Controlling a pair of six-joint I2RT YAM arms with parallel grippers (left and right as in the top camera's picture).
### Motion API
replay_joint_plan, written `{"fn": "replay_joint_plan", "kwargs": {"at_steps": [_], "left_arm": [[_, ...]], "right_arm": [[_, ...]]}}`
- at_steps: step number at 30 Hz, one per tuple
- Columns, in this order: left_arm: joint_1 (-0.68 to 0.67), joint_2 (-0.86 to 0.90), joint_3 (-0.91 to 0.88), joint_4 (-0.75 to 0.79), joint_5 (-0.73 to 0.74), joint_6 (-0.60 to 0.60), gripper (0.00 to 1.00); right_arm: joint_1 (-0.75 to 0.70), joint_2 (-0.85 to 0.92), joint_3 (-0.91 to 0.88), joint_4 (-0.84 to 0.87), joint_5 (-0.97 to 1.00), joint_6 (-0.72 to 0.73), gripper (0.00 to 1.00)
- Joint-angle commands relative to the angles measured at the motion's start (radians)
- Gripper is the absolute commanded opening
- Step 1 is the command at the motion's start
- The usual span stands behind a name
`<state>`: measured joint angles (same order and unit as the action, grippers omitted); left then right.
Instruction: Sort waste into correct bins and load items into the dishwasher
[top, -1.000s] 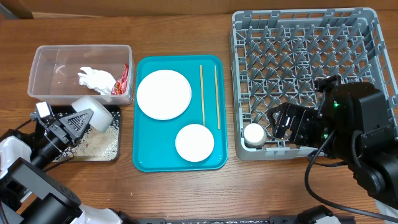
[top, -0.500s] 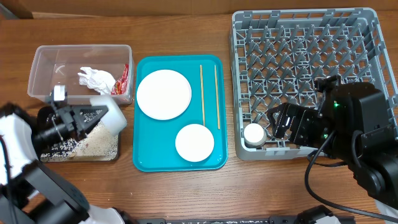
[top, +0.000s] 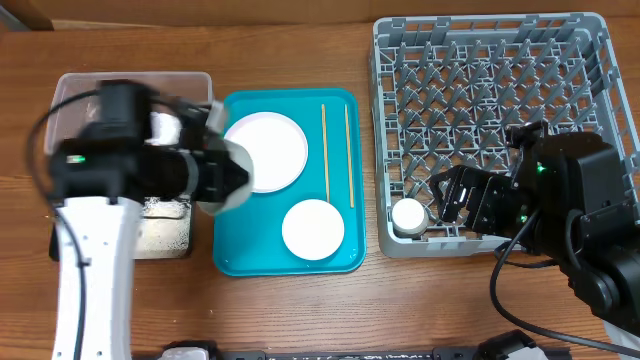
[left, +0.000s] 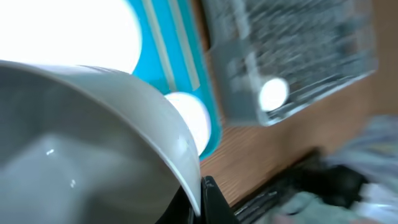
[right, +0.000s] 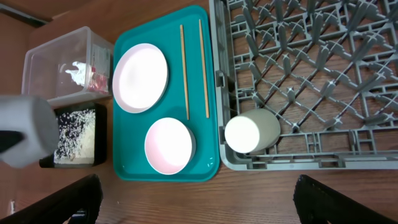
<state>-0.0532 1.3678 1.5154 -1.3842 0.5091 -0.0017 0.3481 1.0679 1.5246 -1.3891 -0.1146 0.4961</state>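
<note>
Near right, rack corner: the small white cup (top: 408, 215) stands on end inside the grey dish rack (top: 480, 22), so it is loaded.
Right gripper (top: 440, 203): fingers spread wide, holding nothing, just beside the cup.
Near left: the black tray (top: 188, 232) holds the loose rice (right: 78, 127); that waste looks sorted.
Near middle: one white bowl (top: 313, 229) sits on the teal tray (top: 290, 268), not yet loaded.
Left gripper (left: 200, 200): pressed together on the rim of the second bowl (top: 238, 170), which hangs tilted over the teal tray's left edge, blurred.
Middle: the round plate (top: 275, 145) lies on the teal tray, partly under the held bowl.
Chopsticks (top: 325, 150): both lie side by side on the tray's right part, untouched.
Far left: the clear tub (right: 37, 62) contains the napkin (right: 76, 70) and the red wrapper (right: 96, 81).
Progress: waste appears done; one of six dish items is racked.
Left to do: rack the held bowl, other bowl, plate and chopsticks.
</note>
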Motion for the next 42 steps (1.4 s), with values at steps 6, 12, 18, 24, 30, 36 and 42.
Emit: {"fn": "replay_joint_plan", "kwargs": {"at_steps": [6, 12, 18, 24, 30, 36, 42], "left_arm": [[-0.342, 0.018, -0.219, 0.066, -0.595, -0.529, 0.05], [-0.346, 0.018, -0.482, 0.323, -0.584, -0.533, 0.07], [-0.347, 0.018, -0.634, 0.53, -0.449, -0.514, 0.11], [-0.34, 0.017, -0.538, 0.421, -0.47, -0.515, 1.0], [-0.34, -0.01, -0.189, 0.161, -0.491, -0.521, 1.0], [-0.34, -0.069, 0.168, 0.01, -0.466, -0.417, 1.0], [-0.338, -0.121, 0.319, 0.003, -0.4, -0.341, 1.0]], "right_arm": [[0.005, -0.011, 0.0, 0.003, 0.009, -0.007, 1.0], [0.005, -0.011, 0.0, 0.003, 0.009, -0.007, 1.0], [0.005, -0.011, 0.0, 0.003, 0.009, -0.006, 1.0], [0.005, -0.011, 0.0, 0.002, 0.009, -0.007, 1.0], [0.005, -0.011, 0.0, 0.003, 0.009, -0.007, 1.0], [0.005, -0.011, 0.0, 0.002, 0.009, -0.007, 1.0], [0.005, -0.011, 0.0, 0.003, 0.009, -0.007, 1.0]]}}
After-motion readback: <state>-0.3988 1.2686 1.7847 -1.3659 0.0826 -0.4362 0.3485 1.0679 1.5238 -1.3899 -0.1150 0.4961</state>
